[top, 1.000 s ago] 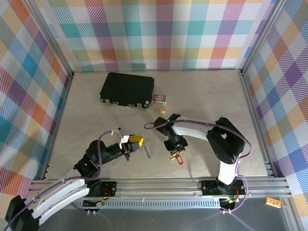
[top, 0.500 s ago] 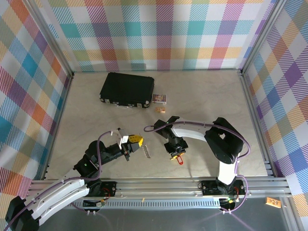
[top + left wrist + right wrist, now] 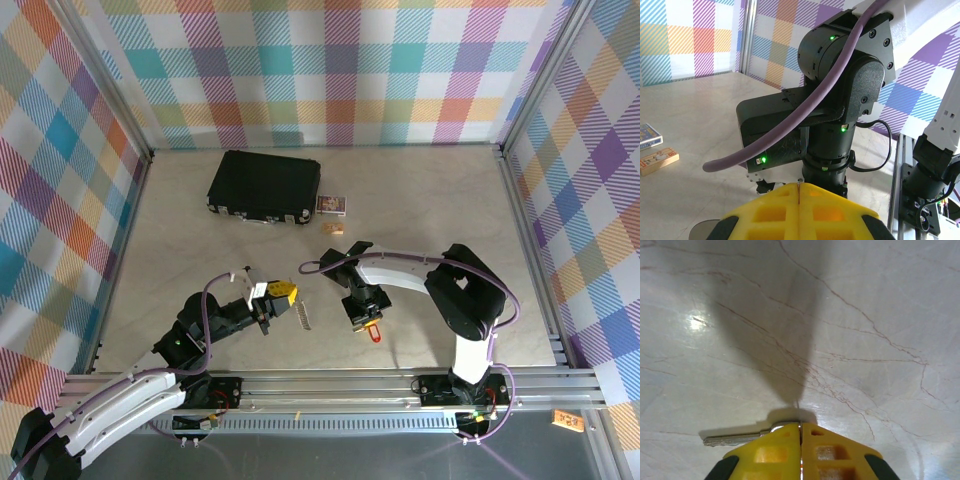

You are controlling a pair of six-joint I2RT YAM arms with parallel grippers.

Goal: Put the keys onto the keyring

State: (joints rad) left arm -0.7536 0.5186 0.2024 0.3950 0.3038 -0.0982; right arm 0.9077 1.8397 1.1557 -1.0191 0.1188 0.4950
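pale marbled surface (image 3: 440,200), hemmed by plaid walls (image 3: 330,70) at left, back and right, with a metal rail (image 3: 350,385) along the near edge. widest bare stretch at the back right, from the card box across to the right wall. another bare band down the left side, between the left arm (image 3: 215,322) and the wall. tighter in the near middle, where the right arm (image 3: 400,272) bends in toward the left one.

black case (image 3: 264,187) flat at the back left, lid shut, contents hidden. just right of it a small card box (image 3: 331,205), also closed. a little nearer, a tan block (image 3: 333,229), apart from both.

left fingers (image 3: 284,293) yellow, high over the near middle, aimed at the right arm. from the wrist, left fingers (image 3: 798,187) pressed together along a thin seam. right fingers (image 3: 366,320) pointed down at the surface. from that wrist, right fingers (image 3: 800,427) closed too, only a hairline between them.

thin silvery strip hanging between the two arms, from the left fingers' tips. keyring (image 3: 374,333), red, on the surface right at the right fingers' tips; cannot tell whether pinched or merely touched. thin silvery metal piece (image 3: 732,440) poking out leftward from under those tips, flat on the marble.
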